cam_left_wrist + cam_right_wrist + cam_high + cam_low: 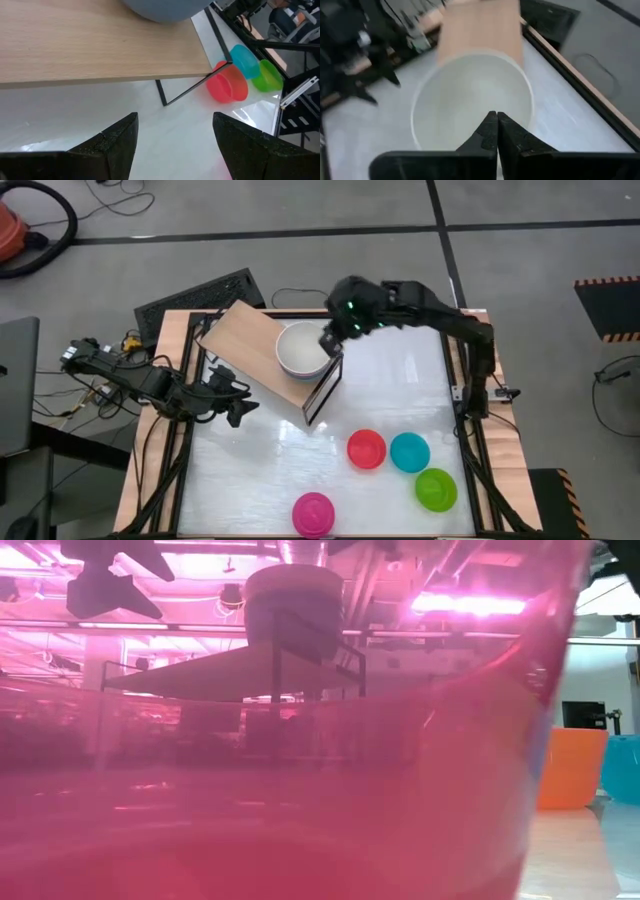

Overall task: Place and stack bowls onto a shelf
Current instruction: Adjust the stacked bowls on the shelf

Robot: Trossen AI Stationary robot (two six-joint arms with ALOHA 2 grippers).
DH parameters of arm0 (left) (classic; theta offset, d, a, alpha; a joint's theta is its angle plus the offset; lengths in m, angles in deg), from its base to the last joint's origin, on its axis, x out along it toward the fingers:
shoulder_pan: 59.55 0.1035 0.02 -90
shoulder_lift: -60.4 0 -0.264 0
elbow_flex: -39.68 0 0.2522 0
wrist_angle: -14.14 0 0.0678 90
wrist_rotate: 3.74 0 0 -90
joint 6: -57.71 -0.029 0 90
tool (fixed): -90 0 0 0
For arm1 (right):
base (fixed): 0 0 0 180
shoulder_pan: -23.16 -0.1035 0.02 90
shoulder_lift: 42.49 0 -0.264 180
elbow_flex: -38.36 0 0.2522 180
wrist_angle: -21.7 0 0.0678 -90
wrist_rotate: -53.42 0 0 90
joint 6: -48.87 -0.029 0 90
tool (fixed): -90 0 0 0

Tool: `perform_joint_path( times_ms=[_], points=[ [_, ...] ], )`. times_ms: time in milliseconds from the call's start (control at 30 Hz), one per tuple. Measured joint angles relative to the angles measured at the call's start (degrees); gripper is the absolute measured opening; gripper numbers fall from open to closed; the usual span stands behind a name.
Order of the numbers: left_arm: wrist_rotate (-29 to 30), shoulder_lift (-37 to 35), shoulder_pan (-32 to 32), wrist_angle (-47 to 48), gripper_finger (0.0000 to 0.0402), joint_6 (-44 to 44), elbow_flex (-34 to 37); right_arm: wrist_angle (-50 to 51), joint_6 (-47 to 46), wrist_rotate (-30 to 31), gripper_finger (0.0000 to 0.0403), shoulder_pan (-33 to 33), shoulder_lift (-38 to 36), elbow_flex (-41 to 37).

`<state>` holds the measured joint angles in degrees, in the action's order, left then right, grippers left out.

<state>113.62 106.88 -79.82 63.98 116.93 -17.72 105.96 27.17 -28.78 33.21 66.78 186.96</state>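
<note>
Right end effector [330,340] is over the shelf [250,340], fingers closed on nothing above the near rim of the white bowl [302,350]. In the right wrist view the 2 fingertips [496,131] meet with nothing between them, and the bowl's open mouth faces the camera. The bowl sits on the light-wood board, toward the edge nearest the black frame leg; from below it reads as blue-grey, so there may be more than 1 bowl in this stack, though I cannot tell for sure.

Left end effector [232,402] waits well above the desk [260,470] just beside the shelf's front edge, fingers [115,142] spread wide, holding nothing.

Further out, 4 bowls remain loose on the desk: red bowl [366,448], teal bowl [409,452] touching or nearly touching it, lime green bowl [436,489], and magenta bowl [313,513] at the near edge, pressed close against the low camera so it fills that view.

Risks, as I judge them:
- The bowl is close to the board's edge; a sideways drag could tip it off.
- The right fingers are near the rim; brushing it could flip the bowl.
- The shelf sits skewed and looks light, so a downward push may shift it.
- The left arm is near the frame and could knock it.

No brands, labels or writing readable anywhere.
</note>
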Motion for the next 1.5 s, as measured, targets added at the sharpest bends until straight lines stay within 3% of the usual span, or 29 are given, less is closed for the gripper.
perform_joint_path(
  times_ms=[167,333,567,1100,1500],
  points=[
    [0.2,0.0,0.0,0.6,0.024,0.3,0.0,19.1,-7.5,8.8,0.0019,-4.2,0.6,-0.3],
    [0.3,0.0,0.0,0.5,0.024,0.4,0.0,16.4,-7.9,10.1,0.0032,-6.5,1.5,-4.7],
    [0.3,0.0,0.0,0.5,0.024,1.0,0.0,18.5,-8.8,10.2,0.0018,-7.0,2.7,-11.4],
    [2.0,0.0,0.0,0.7,0.024,0.6,0.0,3.5,-5.1,6.4,0.002,-5.6,2.6,-16.0],
    [2.7,0.0,0.0,2.6,0.024,0.6,0.0,-16.5,0.5,1.4,0.0021,-2.2,2.6,-21.7]
  ],
)
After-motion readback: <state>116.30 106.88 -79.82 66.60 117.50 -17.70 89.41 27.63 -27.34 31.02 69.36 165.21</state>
